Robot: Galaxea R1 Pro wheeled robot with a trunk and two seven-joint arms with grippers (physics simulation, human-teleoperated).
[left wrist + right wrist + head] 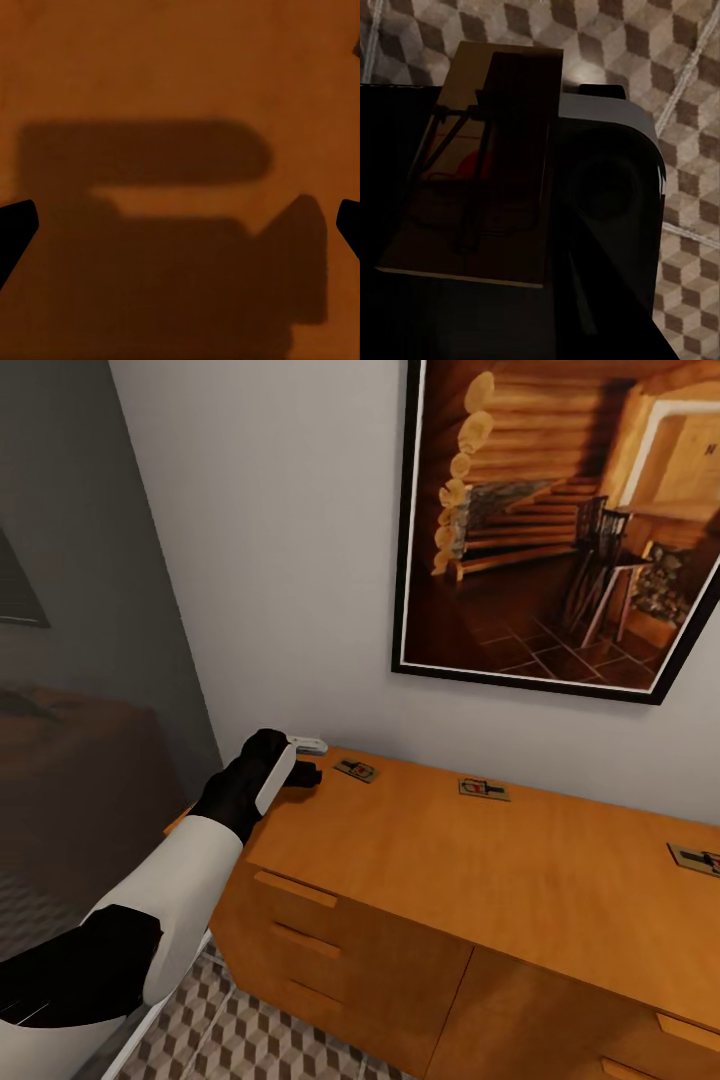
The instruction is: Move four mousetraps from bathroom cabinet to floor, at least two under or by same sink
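Note:
Three mousetraps lie on the top of the orange-brown cabinet: one near the left end, one in the middle and one at the right edge of the view. My left gripper hovers over the cabinet's left end, just left of the nearest trap. In the left wrist view its black fingertips stand wide apart over bare wood, so it is open and empty. My right gripper is shut on a fourth mousetrap, held above the cube-patterned bathroom floor. The sink is out of view.
A large framed picture hangs on the white wall behind the cabinet. Drawer fronts with bar handles face me. Patterned floor tiles show below the cabinet. A dark grey wall lies to the left.

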